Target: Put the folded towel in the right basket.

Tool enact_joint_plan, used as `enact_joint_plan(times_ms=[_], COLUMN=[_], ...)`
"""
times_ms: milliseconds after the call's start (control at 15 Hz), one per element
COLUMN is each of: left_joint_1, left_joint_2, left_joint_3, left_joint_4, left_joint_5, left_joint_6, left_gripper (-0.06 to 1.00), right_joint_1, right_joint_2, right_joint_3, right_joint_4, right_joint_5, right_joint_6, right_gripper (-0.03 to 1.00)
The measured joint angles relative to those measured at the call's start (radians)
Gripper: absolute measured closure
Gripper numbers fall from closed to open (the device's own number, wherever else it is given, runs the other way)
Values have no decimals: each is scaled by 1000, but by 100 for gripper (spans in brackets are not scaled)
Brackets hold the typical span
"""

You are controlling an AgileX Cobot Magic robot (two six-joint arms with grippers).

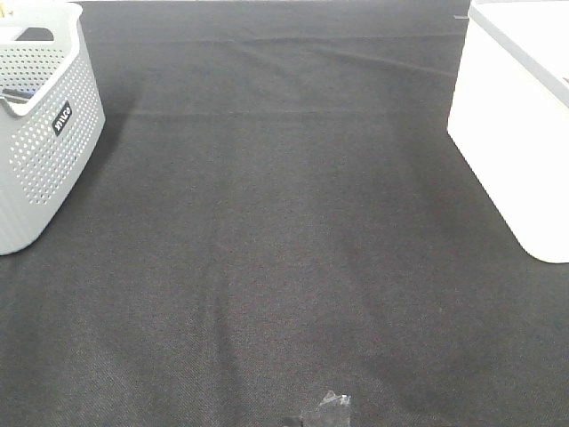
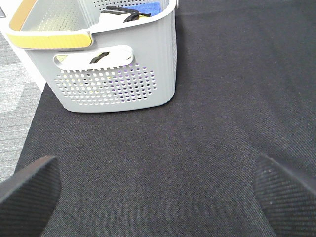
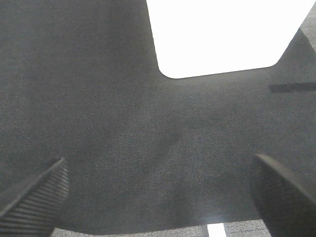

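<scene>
No folded towel lies on the black cloth in any view. The right basket (image 1: 520, 142) is white and plain, at the far right; it also shows in the right wrist view (image 3: 222, 34), ahead of my right gripper (image 3: 158, 192), which is open and empty over the cloth. The left basket (image 1: 44, 160) is grey and perforated, at the far left. In the left wrist view (image 2: 118, 84) it has a yellow handle and holds blue and white items (image 2: 133, 12) that I cannot identify. My left gripper (image 2: 158, 190) is open and empty, short of that basket. Neither gripper shows in the high view.
A black cloth (image 1: 284, 231) covers the table between the baskets. A small dark grey object (image 1: 331, 411) sits at the near edge. The left wrist view shows the cloth's edge and grey floor (image 2: 17, 113) beside the grey basket.
</scene>
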Motion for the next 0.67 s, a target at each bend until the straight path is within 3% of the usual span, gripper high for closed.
enact_joint_plan(times_ms=[667], left_joint_1=[-10], left_joint_2=[0], left_joint_3=[0], left_joint_4=[-29], left_joint_5=[0], left_joint_6=[-3], left_gripper=[-5], right_joint_1=[0], right_joint_2=[0], right_joint_3=[0], right_joint_4=[0], right_joint_5=[0], right_joint_6=[0], right_gripper=[1])
